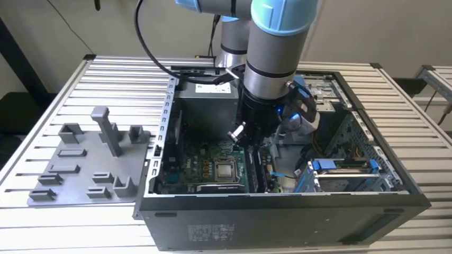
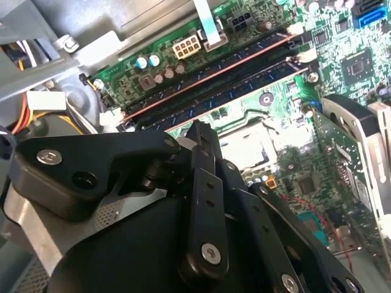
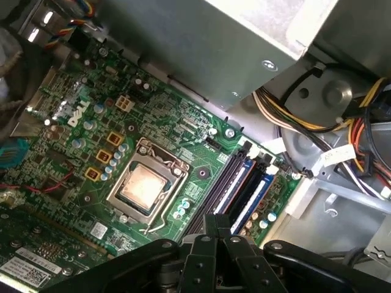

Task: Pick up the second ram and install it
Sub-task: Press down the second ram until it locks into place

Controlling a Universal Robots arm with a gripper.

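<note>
1. Looking at the exterior view, you have a slatted metal table carrying an open computer case, with the arm reaching down into it.
2. On the exterior view's left of the case, just beside its wall, a grey plastic tray with upright posts lies flat on the table.
3. Inside the case, the green motherboard lies flat with its square processor socket near the middle. The memory slots run alongside the socket, between it and a bundle of cables.
4. Your gripper hangs low over the board, right above the memory slots; in both wrist views its tip points at one end of the slot rows.
5. The jaws stand together, and you can see nothing held between them.
6. A long, thin dark stick, which looks like the second ram, stands on edge in a slot, apart from the fingertips. You cannot tell whether it is fully seated.
</note>
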